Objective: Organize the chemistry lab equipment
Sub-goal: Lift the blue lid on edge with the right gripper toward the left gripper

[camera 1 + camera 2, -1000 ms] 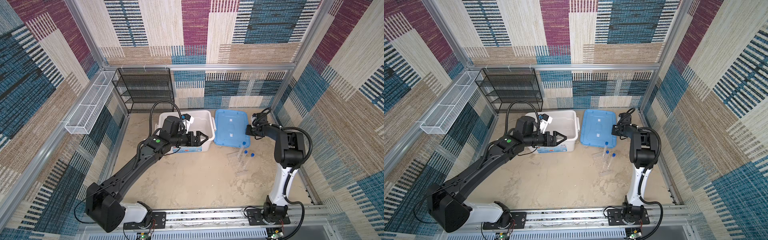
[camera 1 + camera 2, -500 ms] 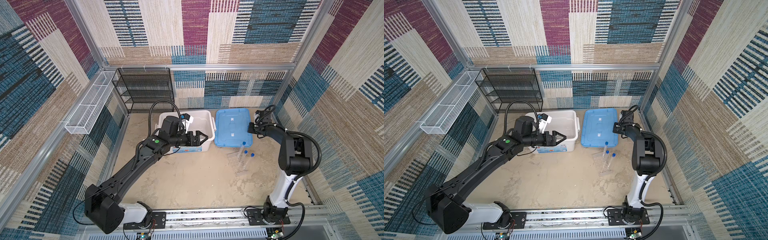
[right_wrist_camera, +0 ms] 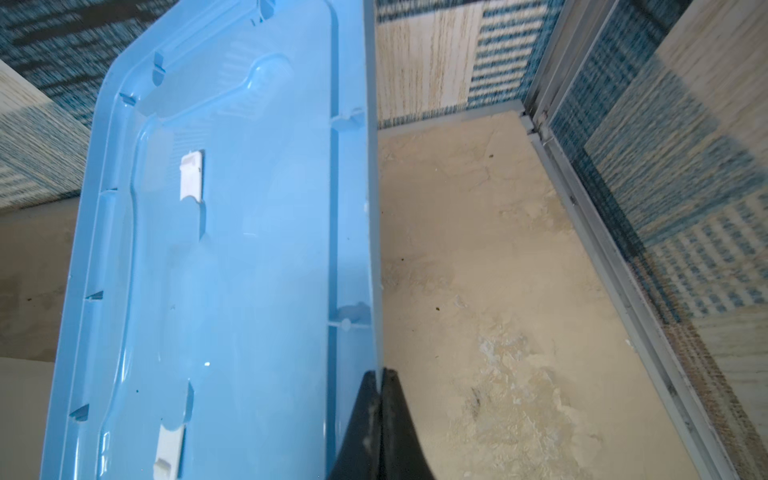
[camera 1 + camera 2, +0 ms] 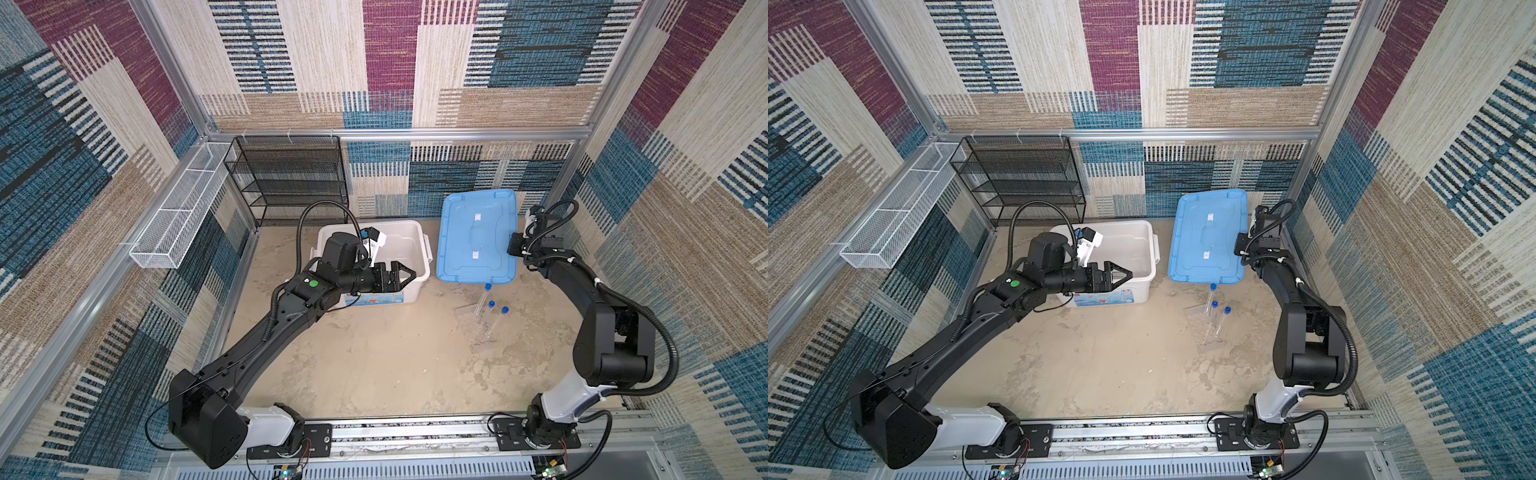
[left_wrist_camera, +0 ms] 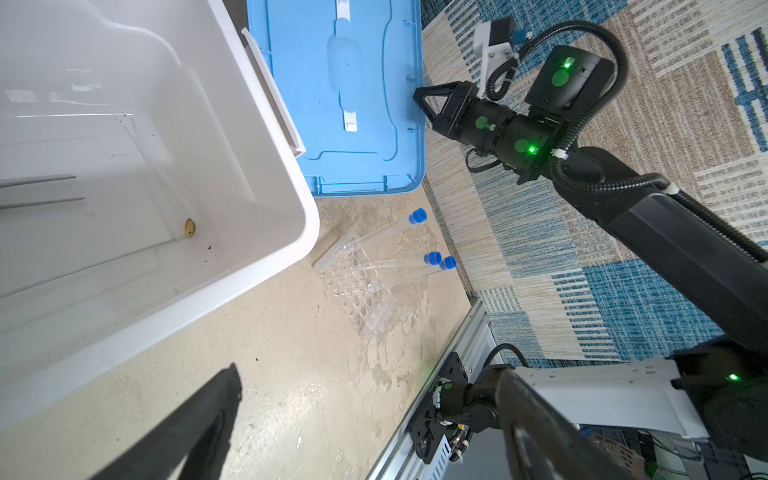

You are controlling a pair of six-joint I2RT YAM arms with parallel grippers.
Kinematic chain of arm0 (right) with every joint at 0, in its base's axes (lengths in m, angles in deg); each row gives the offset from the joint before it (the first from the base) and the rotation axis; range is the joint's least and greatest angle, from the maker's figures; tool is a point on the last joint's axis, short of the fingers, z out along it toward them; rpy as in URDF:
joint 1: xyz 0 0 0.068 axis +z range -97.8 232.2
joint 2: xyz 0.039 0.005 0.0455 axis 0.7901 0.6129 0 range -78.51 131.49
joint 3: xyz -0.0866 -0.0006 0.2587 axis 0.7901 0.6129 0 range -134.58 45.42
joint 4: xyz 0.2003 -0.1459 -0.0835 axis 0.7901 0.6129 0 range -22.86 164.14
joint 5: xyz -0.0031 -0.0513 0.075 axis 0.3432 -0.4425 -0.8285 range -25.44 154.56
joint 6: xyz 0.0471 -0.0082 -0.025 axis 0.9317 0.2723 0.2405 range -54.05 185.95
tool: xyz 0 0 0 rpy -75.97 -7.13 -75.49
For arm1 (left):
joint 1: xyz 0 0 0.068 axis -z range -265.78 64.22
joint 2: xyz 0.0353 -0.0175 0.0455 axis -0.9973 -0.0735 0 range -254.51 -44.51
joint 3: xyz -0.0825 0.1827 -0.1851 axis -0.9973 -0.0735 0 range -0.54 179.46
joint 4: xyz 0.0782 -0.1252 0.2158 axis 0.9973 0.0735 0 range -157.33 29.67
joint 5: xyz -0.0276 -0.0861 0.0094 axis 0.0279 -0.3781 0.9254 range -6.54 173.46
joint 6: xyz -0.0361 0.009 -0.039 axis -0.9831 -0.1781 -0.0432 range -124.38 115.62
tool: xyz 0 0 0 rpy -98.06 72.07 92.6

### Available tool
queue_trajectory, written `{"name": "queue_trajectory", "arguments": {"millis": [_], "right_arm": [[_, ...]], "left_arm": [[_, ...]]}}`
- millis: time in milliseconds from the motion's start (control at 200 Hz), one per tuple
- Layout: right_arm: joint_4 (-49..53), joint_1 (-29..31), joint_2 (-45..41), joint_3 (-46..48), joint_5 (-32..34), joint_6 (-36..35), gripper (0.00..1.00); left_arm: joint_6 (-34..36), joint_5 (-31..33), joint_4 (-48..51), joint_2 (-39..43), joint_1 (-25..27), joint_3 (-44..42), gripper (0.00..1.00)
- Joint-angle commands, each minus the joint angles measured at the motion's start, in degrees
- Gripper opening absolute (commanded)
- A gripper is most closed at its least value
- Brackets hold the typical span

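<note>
My right gripper (image 3: 379, 409) is clenched on the blue lid (image 3: 232, 249) by its rim. The lid's near edge sits just beside the three tubes (image 4: 487, 318) in the rack (image 5: 357, 291), in the table's (image 4: 374, 365) right half. A slip could topple them. My left gripper (image 4: 405, 275) hangs released over the tub (image 4: 409, 293).

Blue lid (image 4: 459, 249); white tub (image 4: 420, 258); blue tube caps (image 4: 491, 304).

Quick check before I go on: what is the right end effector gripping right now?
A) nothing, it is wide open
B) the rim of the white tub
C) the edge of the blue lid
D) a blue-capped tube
C: in the right wrist view, the right end effector is shut on the rim of the blue lid, which passes between its fingers.
</note>
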Motion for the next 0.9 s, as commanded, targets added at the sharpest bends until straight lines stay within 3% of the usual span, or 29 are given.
{"name": "queue_trajectory", "arguments": {"millis": [0,361,761,891], "right_arm": [[-3.49,-0.03,-2.83,-0.56,0.34,0.92,0.0],[-0.43,-0.03,-14.83,-1.76,-5.42,-0.27,0.0],[-7.31,0.21,-28.02,2.89,-27.62,3.81,0.0],[-8.79,1.92,-29.44,3.41,-29.92,4.87,0.0]], "left_arm": [[4.45,1.14,-1.33,0.71,-0.13,1.3,0.99],[12.76,3.6,-3.65,2.51,-0.48,4.58,0.98],[12.76,3.8,-7.91,-1.82,-0.1,7.97,0.97],[11.0,3.78,-13.06,-1.79,0.31,6.62,0.96]]}}
